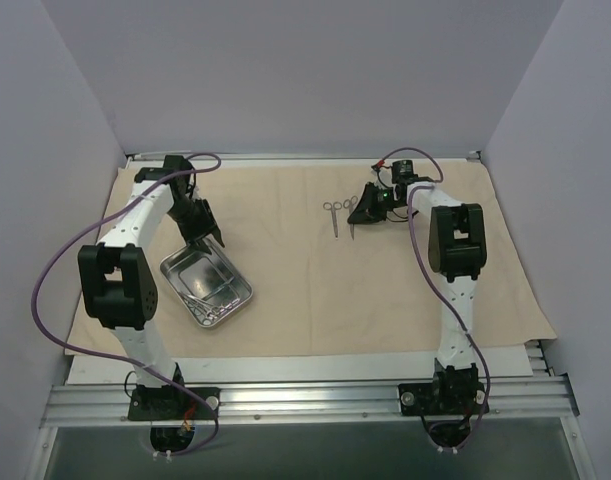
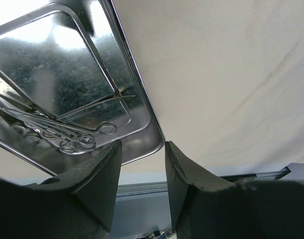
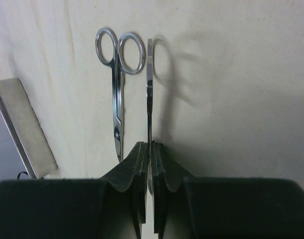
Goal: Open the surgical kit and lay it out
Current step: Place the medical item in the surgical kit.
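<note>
Laying-out step: the beige cloth wrap (image 1: 315,290) lies spread over the bench (image 1: 285,368), and the right pincer (image 3: 149,149), clenched on a thin silver instrument (image 3: 150,99) held edge-on, is near the middle of the cloth's far edge, just beside a pair of scissors (image 3: 116,99) lying there. The left pincer (image 2: 143,147), released and holding nothing, hovers at the rim of the steel tray (image 1: 197,268) towards the near-left corner, where several ring-handled instruments (image 2: 77,142) lie. The next move probably calls for setting the held piece down parallel to the scissors without nudging them; plain pale walls (image 1: 285,80) enclose the bench.
</note>
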Controlling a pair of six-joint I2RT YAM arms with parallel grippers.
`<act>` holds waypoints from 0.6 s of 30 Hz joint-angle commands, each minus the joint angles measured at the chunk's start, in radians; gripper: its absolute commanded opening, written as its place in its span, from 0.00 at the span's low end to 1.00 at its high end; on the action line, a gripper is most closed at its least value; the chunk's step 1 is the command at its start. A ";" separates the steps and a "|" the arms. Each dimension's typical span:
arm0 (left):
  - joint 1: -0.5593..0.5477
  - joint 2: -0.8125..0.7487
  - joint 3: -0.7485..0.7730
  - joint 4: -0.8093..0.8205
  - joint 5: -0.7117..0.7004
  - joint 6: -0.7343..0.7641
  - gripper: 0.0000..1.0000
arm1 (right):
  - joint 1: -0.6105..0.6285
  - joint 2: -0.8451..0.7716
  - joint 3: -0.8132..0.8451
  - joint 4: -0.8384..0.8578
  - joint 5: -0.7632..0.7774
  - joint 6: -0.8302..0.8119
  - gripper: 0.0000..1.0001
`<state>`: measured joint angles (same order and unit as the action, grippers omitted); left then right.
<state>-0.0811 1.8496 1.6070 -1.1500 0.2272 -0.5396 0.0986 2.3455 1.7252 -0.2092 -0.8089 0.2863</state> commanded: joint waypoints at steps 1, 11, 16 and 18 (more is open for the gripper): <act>0.006 -0.013 0.015 0.009 0.021 0.013 0.49 | -0.008 0.038 0.069 -0.087 0.039 -0.029 0.00; 0.007 -0.021 -0.001 0.015 0.024 0.013 0.50 | -0.016 0.032 0.054 -0.147 0.109 -0.062 0.05; 0.007 -0.018 0.001 0.018 0.029 0.013 0.50 | -0.023 0.024 0.047 -0.159 0.131 -0.072 0.08; 0.007 -0.018 0.002 0.018 0.031 0.013 0.50 | -0.023 0.029 0.059 -0.177 0.148 -0.078 0.11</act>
<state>-0.0811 1.8496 1.6043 -1.1492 0.2420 -0.5381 0.0921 2.3695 1.7824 -0.2733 -0.7876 0.2592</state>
